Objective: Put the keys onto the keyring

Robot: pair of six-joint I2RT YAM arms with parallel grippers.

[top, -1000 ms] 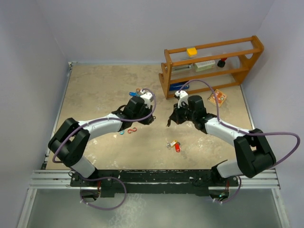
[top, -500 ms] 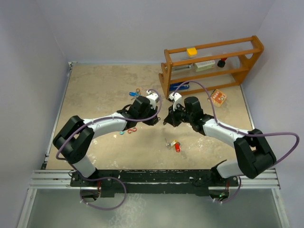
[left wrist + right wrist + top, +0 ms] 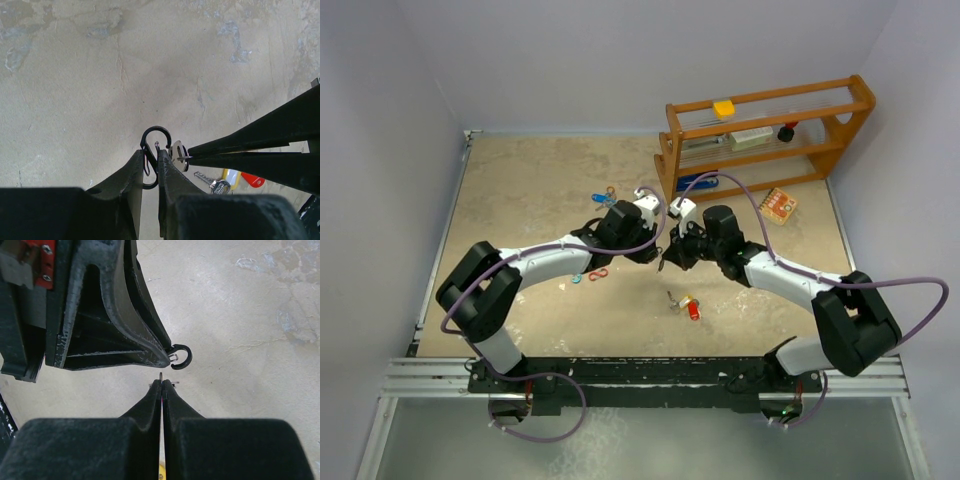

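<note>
Left gripper holding keyring [image 3: 156, 128], key [image 3: 177, 151] mostly hidden (colour unclear)

A fixed camera high at 6 o'clock looks down over the whole table [image 3: 520, 180], while both wrist cameras, facing each other up close, share the black keyring [image 3: 155, 128].

The tabletop [image 3: 520, 190] is beige, mottled like stone with paler patches. The keyring [image 3: 155, 131] is black, as are the left tool [image 3: 150, 156] and right tool [image 3: 161, 385]. The key [image 3: 176, 151] is silver. Other keys [image 3: 688, 306] have red and yellow tags. The rack [image 3: 852, 120] is orange-brown wood. The arms [image 3: 540, 262] are white with black joints.
</note>
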